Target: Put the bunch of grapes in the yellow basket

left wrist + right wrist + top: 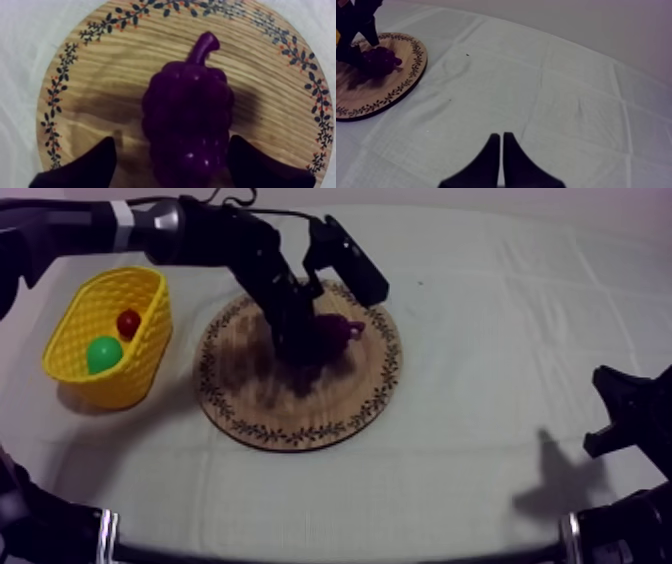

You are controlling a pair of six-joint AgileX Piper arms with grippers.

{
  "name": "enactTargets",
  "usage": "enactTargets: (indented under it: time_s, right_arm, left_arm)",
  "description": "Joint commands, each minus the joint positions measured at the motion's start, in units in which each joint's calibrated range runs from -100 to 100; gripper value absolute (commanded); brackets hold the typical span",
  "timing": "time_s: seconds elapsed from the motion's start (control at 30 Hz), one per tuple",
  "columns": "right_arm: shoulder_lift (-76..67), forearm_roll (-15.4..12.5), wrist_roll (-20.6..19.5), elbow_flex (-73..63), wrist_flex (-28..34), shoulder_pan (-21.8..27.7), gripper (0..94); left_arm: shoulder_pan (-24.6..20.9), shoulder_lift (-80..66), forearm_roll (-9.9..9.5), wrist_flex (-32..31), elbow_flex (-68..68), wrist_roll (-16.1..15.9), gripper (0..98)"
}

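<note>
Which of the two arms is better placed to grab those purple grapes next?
Left. The left gripper straddles the bunch of grapes, fingers open; the right gripper sits shut over bare cloth, far away.

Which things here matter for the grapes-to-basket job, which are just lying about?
Job: grapes, wooden board, yellow basket, left tool open around the grapes.
Lying about: small red fruit and green fruit in the basket, right tool shut over the cloth.

Dim purplish light, soft shadows on cloth, darker across wooden board
</note>
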Motion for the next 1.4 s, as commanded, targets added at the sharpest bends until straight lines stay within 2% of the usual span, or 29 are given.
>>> enactTargets:
  time_s: [0.0, 0.43, 0.77, 0.93, 1.13, 1.37]
  right_arm:
    - [-0.01, 0.01, 0.01, -0.03, -0.03, -0.02, 0.4]
    - [-0.01, 0.01, 0.02, -0.03, -0.03, -0.02, 0.4]
    - [-0.01, 0.01, 0.02, -0.03, -0.03, -0.02, 0.4]
    - [-0.01, 0.01, 0.00, -0.03, -0.03, -0.02, 0.4]
    - [-0.01, 0.01, -0.03, -0.03, -0.03, -0.02, 0.4]
    - [-0.01, 0.01, 0.01, -0.03, -0.03, -0.02, 0.4]
  left_arm:
    - [0.01, 0.35, 0.29, -0.34, -0.19, -0.38, 70.2]
    - [0.10, -0.22, 0.64, -0.60, 0.38, -1.19, 45.5]
    - [-1.08, -9.36, -0.02, 0.05, 6.92, -1.56, 39.6]
    - [-2.20, -18.02, -0.39, 3.35, 13.14, -1.20, 39.2]
    - [-5.72, -29.69, -0.63, 6.55, 21.26, -1.02, 39.1]
    - [-13.91, -40.16, -1.88, -1.92, 29.13, -1.59, 36.9]
